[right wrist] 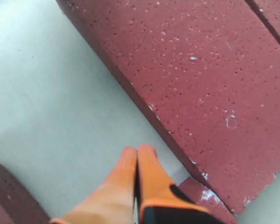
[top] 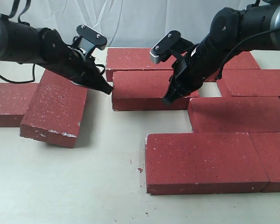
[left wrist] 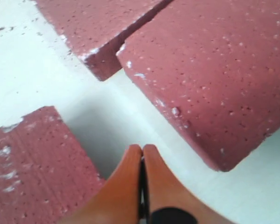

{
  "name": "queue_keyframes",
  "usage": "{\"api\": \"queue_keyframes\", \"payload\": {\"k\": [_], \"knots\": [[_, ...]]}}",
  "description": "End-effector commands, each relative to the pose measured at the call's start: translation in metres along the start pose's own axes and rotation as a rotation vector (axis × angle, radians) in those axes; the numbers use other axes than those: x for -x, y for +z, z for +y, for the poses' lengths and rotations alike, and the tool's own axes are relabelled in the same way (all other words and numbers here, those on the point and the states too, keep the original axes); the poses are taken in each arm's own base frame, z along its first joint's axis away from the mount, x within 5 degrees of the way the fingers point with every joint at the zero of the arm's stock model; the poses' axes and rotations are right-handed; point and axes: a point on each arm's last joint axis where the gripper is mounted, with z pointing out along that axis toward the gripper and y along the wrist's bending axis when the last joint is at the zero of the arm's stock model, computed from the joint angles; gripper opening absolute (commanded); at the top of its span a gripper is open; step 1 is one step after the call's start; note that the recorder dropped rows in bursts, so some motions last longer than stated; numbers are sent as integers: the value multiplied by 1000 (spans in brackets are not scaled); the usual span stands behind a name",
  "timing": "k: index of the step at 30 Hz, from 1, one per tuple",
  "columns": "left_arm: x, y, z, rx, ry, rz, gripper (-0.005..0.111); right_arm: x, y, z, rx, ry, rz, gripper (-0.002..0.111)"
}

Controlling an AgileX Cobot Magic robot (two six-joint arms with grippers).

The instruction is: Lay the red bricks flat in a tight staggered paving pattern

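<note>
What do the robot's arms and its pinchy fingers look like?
The left arm and right arm are chunky, rounded and black, with a grey part high on the right one. Thin black cables loop along them. Each wrist carries a flat block with screws. The fingers are smooth, tapered and orange, with black patches.

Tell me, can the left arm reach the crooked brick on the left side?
Probably yes: the left fingers, shut together, sit right beside the crooked brick, and nothing stands between them.
</note>
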Motion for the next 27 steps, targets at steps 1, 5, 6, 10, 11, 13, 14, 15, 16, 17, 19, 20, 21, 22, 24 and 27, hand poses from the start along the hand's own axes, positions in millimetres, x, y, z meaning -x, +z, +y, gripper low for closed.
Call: {"api": "queue_keyframes", "payload": {"k": [1,5,6,10,11,13,14,15,16,17,19,20,21,22,24,27], "knots": [[-4,2,2,-9,-35,29,0,2,-1,-1,-9,20,-33,-1],[-7,18,-5,1,-20,10,0,3,0,-1,-8,28,-38,-1],[-9,22,-7,0,-15,13,0,3,0,-1,-8,28,-38,-1],[-11,32,-8,3,-4,18,0,3,0,-1,-8,28,-38,-1],[-11,33,-8,2,-5,20,0,3,0,-1,-8,28,-38,-1],[-11,35,-8,-1,-19,20,0,3,0,-1,-8,28,-38,-1],[-11,37,-10,-7,-23,25,0,3,0,-1,-8,28,-38,-1],[-12,39,-12,-12,-20,31,0,3,0,-1,-8,28,-38,-1],[-12,42,-15,-23,-15,45,0,3,0,-1,-9,28,-39,-1],[-11,43,-18,-32,-10,54,0,3,0,-1,-9,28,-39,-1],[-9,48,-25,-46,5,58,0,3,0,-1,-9,28,-39,-1],[-7,49,-29,-51,13,54,0,3,0,-1,-9,28,-39,-1],[-5,50,-32,-56,19,52,0,3,0,-1,-9,28,-39,-1],[-4,52,-38,-63,29,51,0,3,0,-1,-9,28,-39,-1],[-4,56,-43,-66,40,43,0,3,0,-1,-9,28,-39,-1],[-4,63,-47,-63,48,32,0,3,0,-1,-9,28,-39,-1]]}}
